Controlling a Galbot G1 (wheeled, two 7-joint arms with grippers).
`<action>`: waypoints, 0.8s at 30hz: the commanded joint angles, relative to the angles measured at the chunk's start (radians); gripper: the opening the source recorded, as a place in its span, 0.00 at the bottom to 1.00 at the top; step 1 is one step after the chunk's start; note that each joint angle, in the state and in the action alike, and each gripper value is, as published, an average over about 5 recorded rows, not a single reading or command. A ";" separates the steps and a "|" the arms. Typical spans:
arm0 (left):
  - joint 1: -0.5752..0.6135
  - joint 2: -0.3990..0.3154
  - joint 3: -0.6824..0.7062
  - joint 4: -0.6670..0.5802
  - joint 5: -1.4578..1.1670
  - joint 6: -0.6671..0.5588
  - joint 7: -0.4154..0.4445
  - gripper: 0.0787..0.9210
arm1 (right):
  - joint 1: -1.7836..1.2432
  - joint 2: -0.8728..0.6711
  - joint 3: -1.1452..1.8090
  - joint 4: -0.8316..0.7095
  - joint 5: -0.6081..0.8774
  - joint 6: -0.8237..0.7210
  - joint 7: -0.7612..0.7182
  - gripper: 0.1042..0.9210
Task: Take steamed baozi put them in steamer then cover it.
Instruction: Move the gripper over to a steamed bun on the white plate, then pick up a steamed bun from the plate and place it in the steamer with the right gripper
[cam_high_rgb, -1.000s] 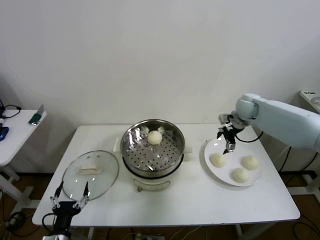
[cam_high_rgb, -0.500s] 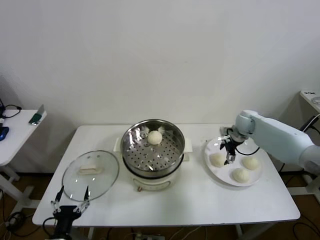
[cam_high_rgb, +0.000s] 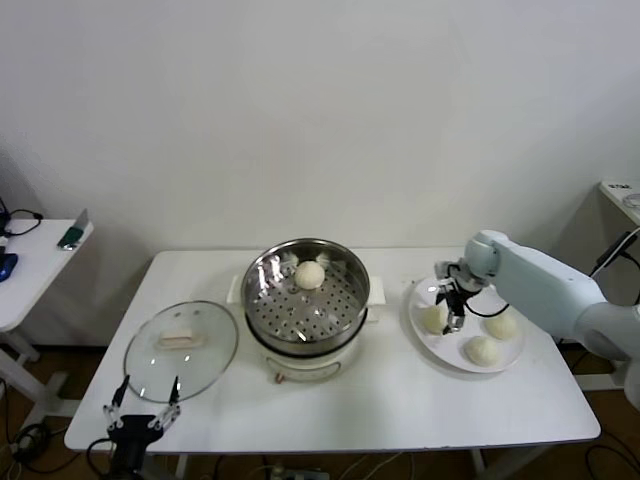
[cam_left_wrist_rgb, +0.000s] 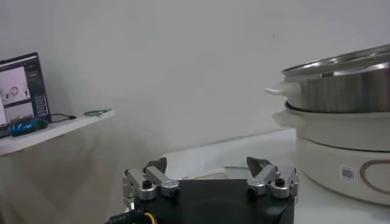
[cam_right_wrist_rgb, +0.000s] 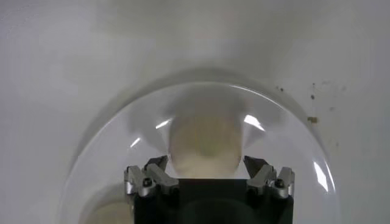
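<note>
The steamer (cam_high_rgb: 306, 300) stands mid-table, uncovered, with one baozi (cam_high_rgb: 309, 274) on its perforated tray. Three baozi lie on a white plate (cam_high_rgb: 438, 347) at the right: a left one (cam_high_rgb: 433, 318), a right one (cam_high_rgb: 500, 325) and a near one (cam_high_rgb: 481, 350). My right gripper (cam_high_rgb: 452, 308) is open and low over the left baozi. In the right wrist view the gripper (cam_right_wrist_rgb: 206, 164) has that baozi (cam_right_wrist_rgb: 205, 143) between its spread jaws. The glass cover (cam_high_rgb: 181, 350) lies flat at the table's left. My left gripper (cam_high_rgb: 140, 412) is open and empty by the table's front-left edge.
The left wrist view shows my left gripper (cam_left_wrist_rgb: 207, 165) held nearly level above table height, with the steamer's steel pot (cam_left_wrist_rgb: 341, 97) on its white base (cam_left_wrist_rgb: 341, 155) off to one side. A small side table (cam_high_rgb: 40, 265) with devices stands far left.
My right gripper has moved down and toward the steamer side of the plate, onto the left baozi. My left gripper has sunk a little lower at the table's front edge.
</note>
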 joint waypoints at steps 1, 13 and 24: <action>0.001 -0.002 0.001 0.001 0.004 0.000 -0.001 0.88 | -0.018 0.020 0.027 -0.036 -0.015 0.011 -0.013 0.81; 0.006 -0.008 0.007 0.008 0.005 -0.001 -0.005 0.88 | 0.031 0.008 0.004 -0.027 0.032 0.016 -0.026 0.72; 0.004 -0.010 0.012 0.002 0.006 0.004 -0.018 0.88 | 0.359 -0.027 -0.217 0.091 0.268 -0.009 -0.035 0.71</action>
